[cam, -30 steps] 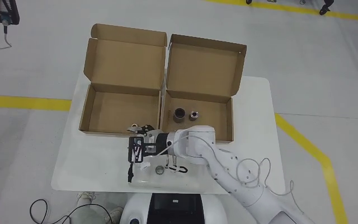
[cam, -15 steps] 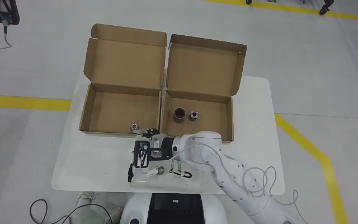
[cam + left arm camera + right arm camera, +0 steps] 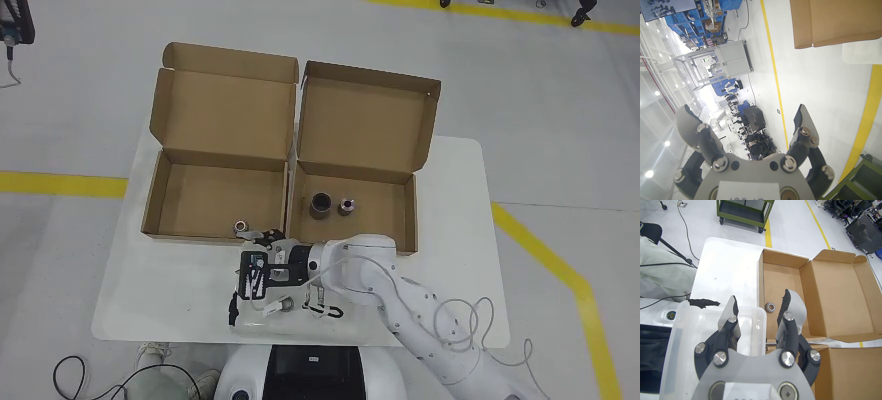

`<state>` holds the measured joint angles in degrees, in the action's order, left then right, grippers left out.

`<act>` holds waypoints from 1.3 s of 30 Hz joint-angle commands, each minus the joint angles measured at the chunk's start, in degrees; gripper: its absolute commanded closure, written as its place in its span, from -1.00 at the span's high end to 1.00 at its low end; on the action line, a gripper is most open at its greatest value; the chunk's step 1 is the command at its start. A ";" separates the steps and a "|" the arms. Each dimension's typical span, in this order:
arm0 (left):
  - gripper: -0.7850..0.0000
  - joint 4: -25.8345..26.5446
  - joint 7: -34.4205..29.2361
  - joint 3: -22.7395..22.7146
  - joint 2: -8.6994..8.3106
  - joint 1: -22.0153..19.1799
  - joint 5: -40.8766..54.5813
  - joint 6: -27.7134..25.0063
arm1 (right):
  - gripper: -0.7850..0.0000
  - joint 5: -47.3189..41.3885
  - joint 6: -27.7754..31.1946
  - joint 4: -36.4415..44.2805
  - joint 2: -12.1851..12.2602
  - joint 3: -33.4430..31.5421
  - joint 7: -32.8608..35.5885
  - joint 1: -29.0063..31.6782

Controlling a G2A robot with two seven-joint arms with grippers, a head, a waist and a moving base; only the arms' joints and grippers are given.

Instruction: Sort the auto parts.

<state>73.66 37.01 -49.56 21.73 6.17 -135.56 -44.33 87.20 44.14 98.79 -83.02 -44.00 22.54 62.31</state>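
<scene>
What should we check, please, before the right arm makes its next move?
1. Right gripper open and empty: ok.
2. Bearing lying inside the left box: ok.
3. Dark part and small part inside the right box: ok.
4. More parts waiting in the clear tray: cannot tell.
5. Left gripper open and empty: ok.

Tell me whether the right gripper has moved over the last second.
Yes. In the top view the right gripper has drawn slightly back from the left box, toward the near edge of the table.
</scene>
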 commanded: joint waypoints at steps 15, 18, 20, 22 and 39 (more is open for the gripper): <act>1.00 0.00 0.00 0.00 0.00 0.00 0.00 0.00 | -0.08 6.86 4.69 9.17 3.84 -2.63 3.61 11.70; 1.00 0.00 0.00 0.00 0.00 0.00 0.00 0.00 | -0.08 8.11 5.35 9.43 4.66 -3.89 3.84 13.71; 1.00 0.00 0.00 0.00 0.00 0.00 0.00 0.00 | -0.08 9.08 6.16 9.18 5.08 -4.10 4.70 14.58; 1.00 0.00 0.00 0.00 0.00 0.00 0.00 0.00 | -0.08 10.19 7.04 8.68 5.38 -3.82 6.12 14.96; 1.00 0.00 0.00 0.00 0.00 0.00 0.00 0.00 | 0.06 7.79 6.60 0.44 4.78 1.87 13.46 11.36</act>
<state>73.66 37.01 -49.56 21.73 6.17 -135.56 -44.33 95.31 50.79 99.86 -78.11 -42.62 35.27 74.18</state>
